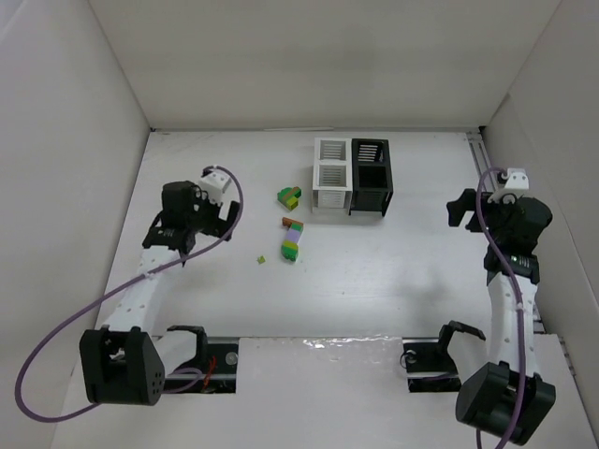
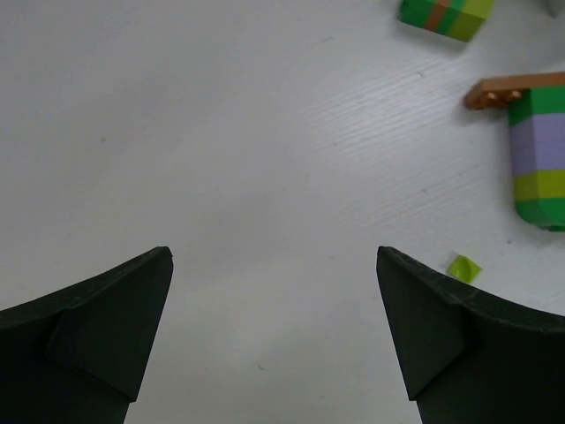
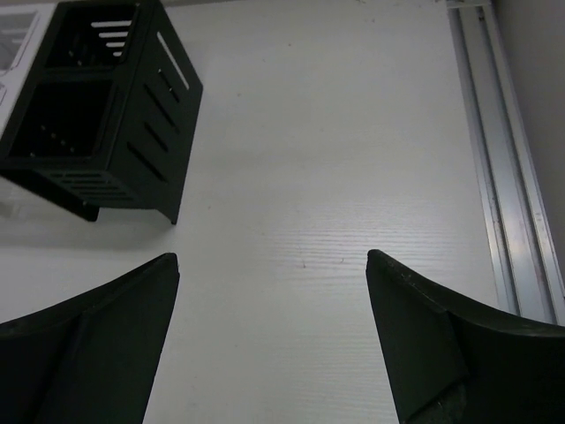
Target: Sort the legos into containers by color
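The block of four bins [image 1: 352,175] stands mid-table, two white on the left and two black on the right; the black pair shows in the right wrist view [image 3: 97,106]. Left of the bins lie a green and yellow-green lego stack [image 1: 288,197], a longer stack of green, lavender and orange-brown [image 1: 292,239] and a tiny yellow-green piece [image 1: 262,259]. The left wrist view shows the long stack [image 2: 540,150], the small stack [image 2: 446,15] and the tiny piece [image 2: 464,268]. My left gripper [image 2: 274,265] is open and empty, left of the legos. My right gripper [image 3: 272,265] is open and empty, right of the bins.
White walls enclose the table on three sides. A metal rail [image 3: 508,177] runs along the right edge of the table. The arm bases and cables sit at the near edge.
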Controlling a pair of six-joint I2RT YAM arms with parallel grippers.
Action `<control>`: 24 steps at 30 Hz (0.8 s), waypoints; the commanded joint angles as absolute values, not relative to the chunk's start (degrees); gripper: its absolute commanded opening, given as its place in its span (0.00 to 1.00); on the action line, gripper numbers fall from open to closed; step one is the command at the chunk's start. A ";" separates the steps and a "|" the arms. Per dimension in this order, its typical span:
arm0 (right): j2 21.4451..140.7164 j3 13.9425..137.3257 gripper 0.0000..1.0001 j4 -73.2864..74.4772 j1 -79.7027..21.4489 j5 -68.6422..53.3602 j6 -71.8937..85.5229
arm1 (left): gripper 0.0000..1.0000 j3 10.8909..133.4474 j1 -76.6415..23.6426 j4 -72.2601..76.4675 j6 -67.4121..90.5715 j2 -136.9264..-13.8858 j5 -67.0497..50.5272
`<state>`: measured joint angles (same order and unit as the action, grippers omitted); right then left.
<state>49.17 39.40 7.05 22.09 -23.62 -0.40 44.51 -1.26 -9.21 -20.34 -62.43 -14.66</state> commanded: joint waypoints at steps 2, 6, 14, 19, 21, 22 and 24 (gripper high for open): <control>48.25 39.38 0.88 11.51 21.97 -30.14 -5.54 | 1.00 42.37 -7.11 -10.55 -25.84 -60.56 -18.20; 48.78 39.38 0.83 13.01 21.97 -30.15 -6.06 | 0.85 40.35 -12.64 -12.74 -28.38 -60.03 -16.79; 50.62 39.90 0.83 13.54 21.97 -30.15 -7.11 | 0.60 40.07 -16.17 -24.41 -44.96 -62.65 -27.39; 51.68 39.90 0.82 13.54 21.97 -29.62 -7.12 | 0.59 41.40 -16.17 -28.38 -52.02 -66.09 -33.66; 52.21 39.90 0.82 12.92 21.97 -29.62 -7.12 | 0.60 42.01 -16.95 -27.78 -52.03 -68.19 -33.05; 52.21 39.90 0.82 12.92 21.97 -29.62 -7.12 | 0.60 42.01 -16.96 -26.82 -52.03 -68.99 -33.05; 52.21 39.90 0.82 12.40 21.97 -29.62 -7.12 | 0.62 42.53 -17.49 -25.15 -51.42 -71.09 -32.34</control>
<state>52.42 39.35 14.48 22.09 -28.93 -6.26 39.90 -16.84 -25.28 -48.56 -69.38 -29.52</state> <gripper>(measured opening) 0.823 0.615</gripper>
